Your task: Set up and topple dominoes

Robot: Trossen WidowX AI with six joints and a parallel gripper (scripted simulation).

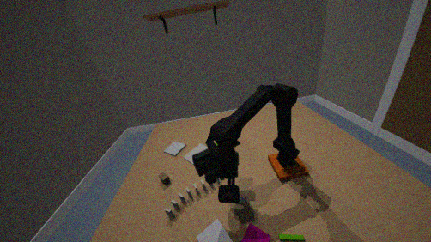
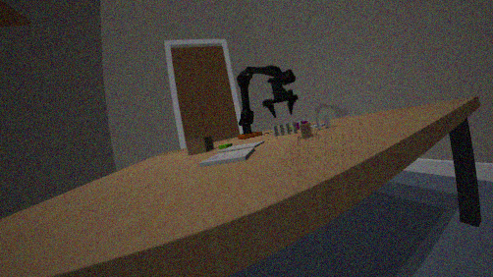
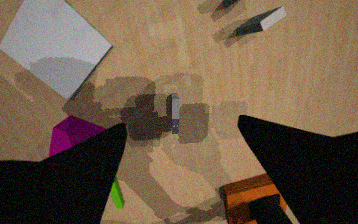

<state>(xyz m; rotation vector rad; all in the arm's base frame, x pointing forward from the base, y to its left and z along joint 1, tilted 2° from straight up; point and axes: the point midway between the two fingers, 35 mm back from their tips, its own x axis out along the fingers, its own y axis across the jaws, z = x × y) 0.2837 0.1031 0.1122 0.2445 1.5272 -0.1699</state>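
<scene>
From my remote seat I see the wooden counter [image 1: 129,204] [image 2: 246,190] [image 3: 325,75], then my black jointed arm [image 1: 251,105] [image 2: 262,70], its fingers [image 1: 228,193] [image 2: 271,108] wide open, holding nothing. A white angular block [image 1: 215,233] [image 3: 55,47] stands nearest my working spot, beside a magenta faceted block [image 1: 256,234] [image 3: 62,140]; a flat green bar [image 1: 292,238] [image 3: 117,194] lies past them. The curved row of small grey dominoes [image 1: 189,195] stands to one side; one loose grey domino [image 3: 175,107] sits apart, below my fingers.
</scene>
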